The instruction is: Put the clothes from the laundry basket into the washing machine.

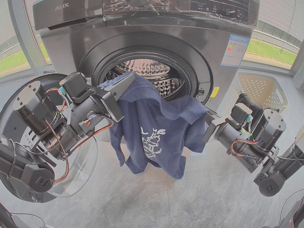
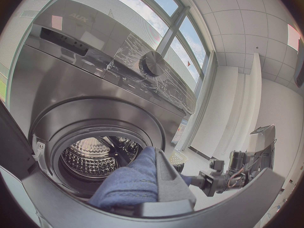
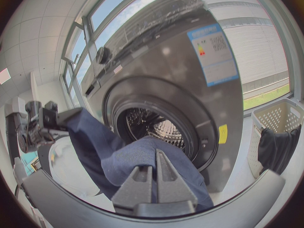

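A navy blue T-shirt (image 1: 158,127) with a white print hangs spread between both grippers in front of the washing machine's open drum (image 1: 148,75). My left gripper (image 1: 126,79) is shut on one shoulder of the T-shirt (image 2: 133,181), right at the drum's rim. My right gripper (image 1: 207,116) is shut on the other shoulder of the T-shirt (image 3: 142,159), lower and to the right of the opening. The cream laundry basket (image 1: 262,91) stands on the floor right of the machine, with a black garment (image 3: 278,149) draped in it.
The washing machine's round glass door (image 1: 72,171) is swung open to the left, under my left arm. Grey tiled floor (image 1: 177,200) lies in front of the machine. Windows stand behind and to both sides.
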You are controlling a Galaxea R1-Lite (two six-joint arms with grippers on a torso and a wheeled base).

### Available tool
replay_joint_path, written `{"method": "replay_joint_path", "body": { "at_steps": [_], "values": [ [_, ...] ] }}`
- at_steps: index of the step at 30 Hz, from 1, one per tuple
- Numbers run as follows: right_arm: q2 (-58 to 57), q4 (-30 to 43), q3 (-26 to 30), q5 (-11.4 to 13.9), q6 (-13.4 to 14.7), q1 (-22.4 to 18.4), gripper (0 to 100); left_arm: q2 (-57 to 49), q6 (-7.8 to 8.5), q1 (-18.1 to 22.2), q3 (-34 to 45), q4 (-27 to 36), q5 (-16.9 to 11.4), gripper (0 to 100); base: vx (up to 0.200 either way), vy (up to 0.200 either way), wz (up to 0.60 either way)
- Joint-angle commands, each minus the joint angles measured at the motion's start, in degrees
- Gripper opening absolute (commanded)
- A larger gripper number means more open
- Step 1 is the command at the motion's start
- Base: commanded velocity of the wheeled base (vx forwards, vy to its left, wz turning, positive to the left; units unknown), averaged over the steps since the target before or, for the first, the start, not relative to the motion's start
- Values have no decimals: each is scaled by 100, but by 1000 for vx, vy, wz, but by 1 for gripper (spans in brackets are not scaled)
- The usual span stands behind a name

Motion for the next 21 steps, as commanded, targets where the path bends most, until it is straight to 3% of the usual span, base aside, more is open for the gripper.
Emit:
{"method": "replay_joint_path", "body": {
  "at_steps": [1,9,12,21],
  "values": [
    [344,7,189,9,2,126,100,151,-1,-90,-119,-10,38,0,0,0,0],
    [651,-63,1033,53,-7,574,100,257,-1,-134,-207,-54,82,0,0,0,0],
    [704,-80,1393,264,-42,645,100,257,-1,-178,-242,-54,100,0,0,0,0],
    [1012,-98,998,343,-60,592,100,239,-1,-275,-251,-72,100,0,0,0,0]
  ]
}}
